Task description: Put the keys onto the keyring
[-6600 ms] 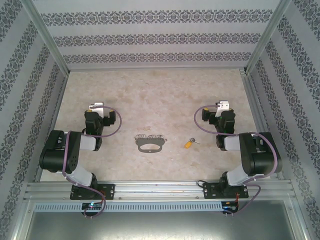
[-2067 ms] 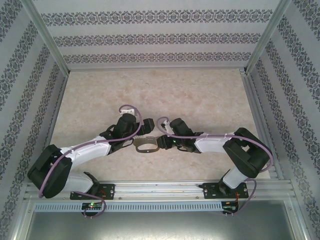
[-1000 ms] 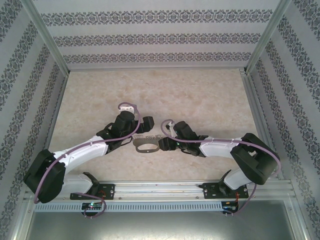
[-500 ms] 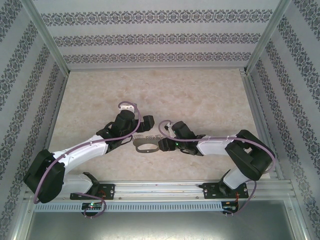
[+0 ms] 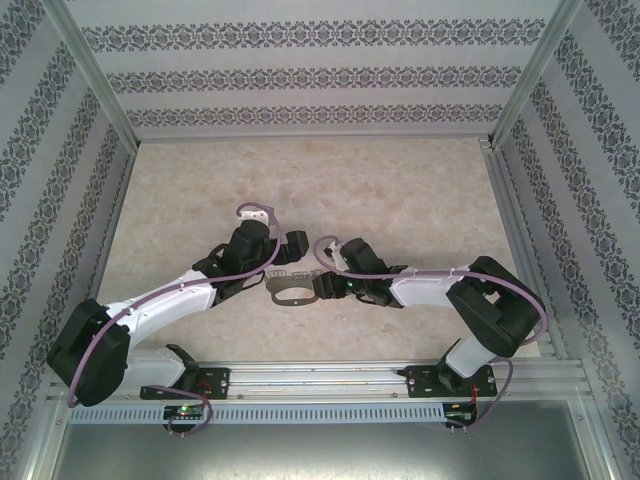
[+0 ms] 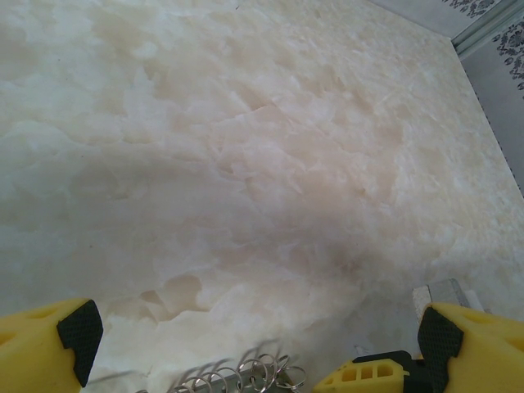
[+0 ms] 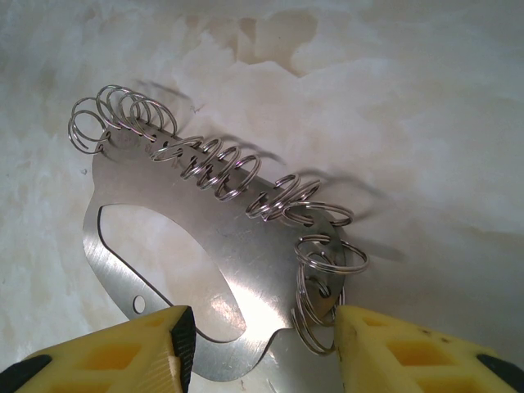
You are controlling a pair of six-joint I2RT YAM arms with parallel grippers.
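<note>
The keyring (image 5: 293,291) lies flat on the table between the two arms, a grey metal oval plate (image 7: 246,246) with several small wire rings (image 7: 213,164) along its far edge. My right gripper (image 7: 266,344) straddles the plate's right end, jaws open and narrowed. Its left finger (image 7: 131,352) overlaps the plate's thin lower strip and its right finger (image 7: 409,352) touches the end rings. My left gripper (image 6: 255,332) hangs wide open just behind the ringed edge (image 6: 246,378), holding nothing. The key with the yellow head is hidden, probably under my right arm (image 5: 400,285).
The marble-patterned table (image 5: 400,190) is bare behind the arms. Patterned walls and metal posts (image 5: 100,95) enclose it on three sides. In the left wrist view a yellow and black finger of the right gripper (image 6: 372,377) sits close at the lower right.
Both arms came in from their parked poses to the keyring. Over the last second the right arm shifted slightly toward the plate's end. The left arm and the keyring stayed still.
</note>
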